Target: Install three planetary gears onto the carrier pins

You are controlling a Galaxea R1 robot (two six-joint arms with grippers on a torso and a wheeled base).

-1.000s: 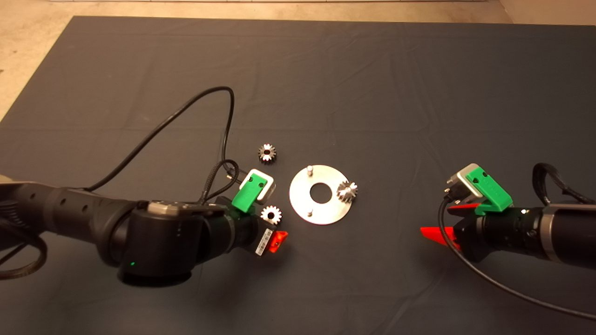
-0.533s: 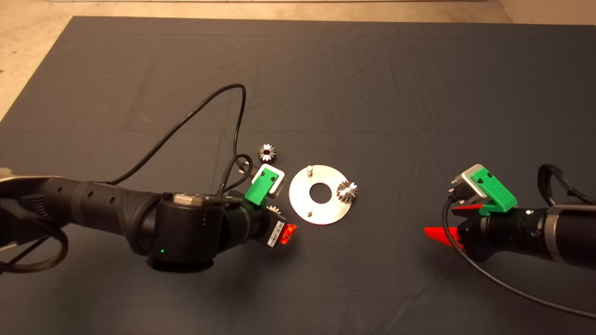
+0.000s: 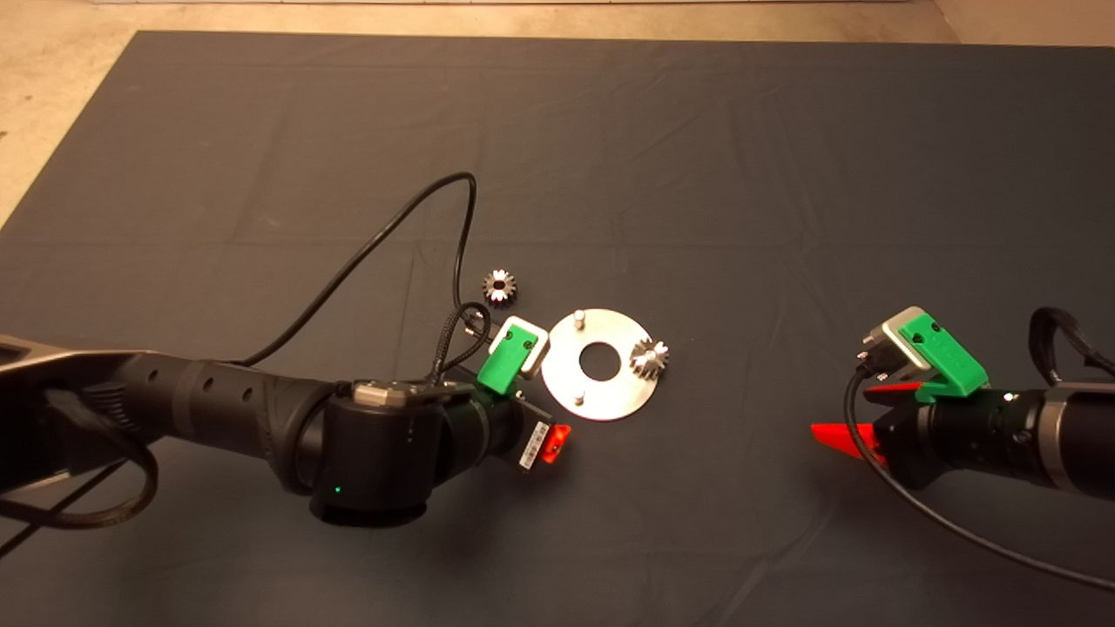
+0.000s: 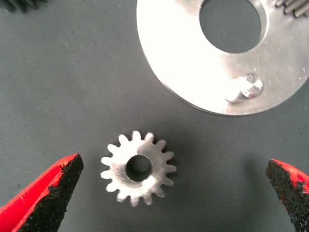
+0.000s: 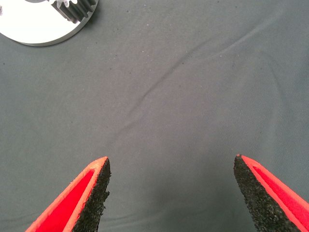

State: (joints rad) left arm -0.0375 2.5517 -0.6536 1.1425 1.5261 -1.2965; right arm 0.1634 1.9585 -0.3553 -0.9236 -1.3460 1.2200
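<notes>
Three gears are in view. One gear [image 3: 650, 358] sits on the right pin of the disc [image 3: 598, 364], at the disc's right edge. A second gear [image 3: 499, 286] lies flat on the mat [image 3: 697, 174], left of the disc and on its far side, apart from it. The third gear [image 4: 138, 167] lies flat on the mat just beside the disc's near-left rim, not touching it, bore upward; in the head view the left arm hides it.

Two pins remain bare: the far pin [image 3: 579, 319] and the near pin [image 3: 578, 401], both upright on the disc. The near pin [image 4: 245, 88] also shows in the left wrist view.

Left end effector [image 4: 174, 193]: above the third gear, fingers spread wide with the gear between them and nearer one pad, neither pad touching it. In the head view it lies at the disc's near-left side [image 3: 544, 435].

Right end effector [image 3: 849, 418]: well to the right of the disc, over bare mat, fingers wide apart and holding nothing. Its wrist view [image 5: 171, 193] shows the mat, the disc's rim [image 5: 34, 29] and part of the seated gear [image 5: 77, 9].

The mat covers the counter.
</notes>
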